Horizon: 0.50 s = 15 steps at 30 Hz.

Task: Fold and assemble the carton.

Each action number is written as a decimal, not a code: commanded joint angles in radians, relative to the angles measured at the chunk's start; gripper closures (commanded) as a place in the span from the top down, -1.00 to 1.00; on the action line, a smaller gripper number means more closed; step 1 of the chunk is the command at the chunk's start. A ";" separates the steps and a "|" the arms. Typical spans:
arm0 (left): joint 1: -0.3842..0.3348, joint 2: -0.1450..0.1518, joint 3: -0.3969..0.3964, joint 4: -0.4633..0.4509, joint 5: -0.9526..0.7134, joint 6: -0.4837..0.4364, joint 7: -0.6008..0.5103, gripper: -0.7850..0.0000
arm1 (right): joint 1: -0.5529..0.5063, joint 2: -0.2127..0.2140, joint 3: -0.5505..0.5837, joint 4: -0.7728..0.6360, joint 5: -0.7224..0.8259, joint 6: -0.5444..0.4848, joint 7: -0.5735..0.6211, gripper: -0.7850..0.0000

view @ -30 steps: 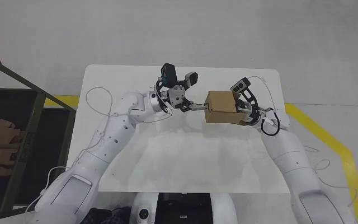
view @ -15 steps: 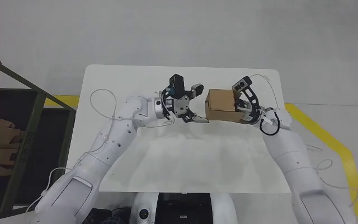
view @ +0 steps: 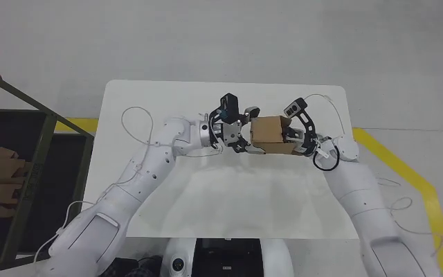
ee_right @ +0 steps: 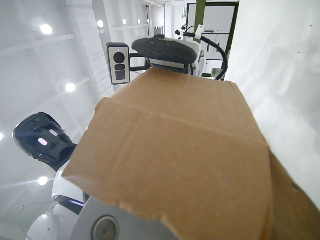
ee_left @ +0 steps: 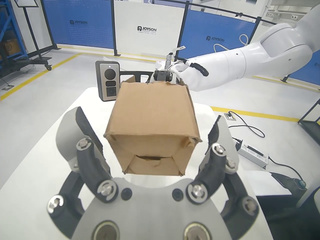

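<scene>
since a second ago my left gripper [view: 248, 129] has edged a little closer to the carton [view: 270, 133]: then it hung apart from it, now its fingers [ee_left: 86, 136] straddle the near end. it is spread wide and holds nothing; from its wrist i see a gap between each finger and the cardboard sides. the carton itself has barely shifted, coming a touch closer to my left arm. it lies on its side over the far half of the table, its length running between my two arms, and it looks held clear of the surface. the end facing my left gripper is folded in, its flaps meeting with a thin dark slit low down. my right gripper [view: 299, 138] is clamped on the opposite end and carries the carton; that end's edge looks ragged, and i cannot tell how its flaps lie. from my right wrist the brown wall lies close, with one black finger of the left gripper at its far edge.
</scene>
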<state>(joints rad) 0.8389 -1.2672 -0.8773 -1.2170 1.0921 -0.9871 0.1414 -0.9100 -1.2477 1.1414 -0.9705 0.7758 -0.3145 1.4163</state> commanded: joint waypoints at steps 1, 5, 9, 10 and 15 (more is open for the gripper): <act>-0.003 -0.002 0.002 0.003 -0.007 -0.001 -0.007 1.00 | -0.001 0.000 0.000 -0.002 -0.004 -0.001 -0.001 -1.00; -0.008 -0.004 0.005 0.011 -0.013 -0.006 -0.019 0.70 | -0.002 0.000 -0.001 -0.010 -0.010 -0.004 -0.004 -1.00; -0.010 -0.006 0.006 0.015 -0.011 -0.008 -0.019 0.43 | -0.003 0.000 -0.003 -0.016 -0.018 -0.006 -0.006 -1.00; -0.009 -0.006 0.006 0.017 -0.012 -0.008 -0.018 0.36 | -0.004 0.000 -0.004 -0.018 -0.020 -0.006 -0.008 -1.00; -0.008 -0.007 0.002 0.019 -0.008 -0.006 -0.013 0.24 | -0.004 0.000 -0.007 -0.024 -0.029 -0.006 -0.013 -1.00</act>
<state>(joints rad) 0.8306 -1.2743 -0.8745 -1.1976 1.0830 -0.9938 0.1274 -0.9141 -1.2473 1.1348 -0.9935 0.7472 -0.3196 1.4038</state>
